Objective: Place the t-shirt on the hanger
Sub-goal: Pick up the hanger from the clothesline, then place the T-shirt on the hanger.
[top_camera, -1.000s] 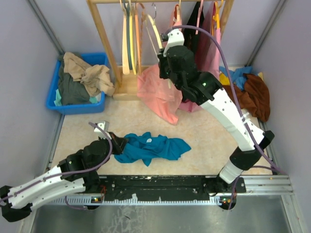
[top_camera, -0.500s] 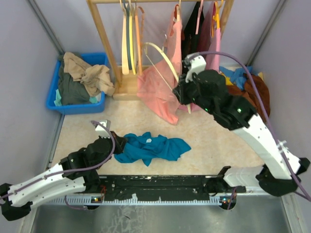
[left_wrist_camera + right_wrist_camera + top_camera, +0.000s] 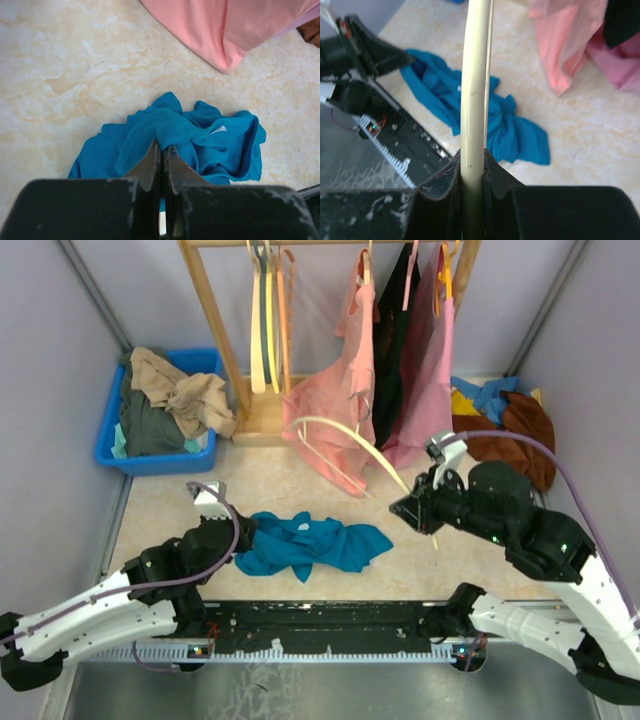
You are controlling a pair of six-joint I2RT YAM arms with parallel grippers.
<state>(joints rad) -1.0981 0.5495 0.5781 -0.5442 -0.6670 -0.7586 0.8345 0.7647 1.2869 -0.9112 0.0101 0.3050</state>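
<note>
The teal t-shirt [image 3: 312, 543] lies crumpled on the floor near the front, also seen in the left wrist view [image 3: 205, 132] and the right wrist view [image 3: 507, 127]. My left gripper [image 3: 246, 534] is at its left edge, shut on a fold of the cloth [image 3: 162, 146]. The cream hanger [image 3: 345, 433] slants through the air above and to the right of the t-shirt, its metal hook [image 3: 362, 405] in front of the pink shirts. My right gripper [image 3: 418, 508] is shut on its lower end [image 3: 472, 156], and the hanger's arm [image 3: 473, 75] runs up past the t-shirt.
A wooden rack [image 3: 213, 328] at the back holds orange hangers [image 3: 268, 310], pink shirts [image 3: 335, 405] and a black garment [image 3: 392, 350]. A blue bin [image 3: 112, 435] of clothes sits at the back left. Brown, yellow and blue clothes [image 3: 510, 420] are piled at the right.
The right arm has carried the hanger off the rack, down and towards the front right. The left gripper stays shut at the t-shirt's left edge.
</note>
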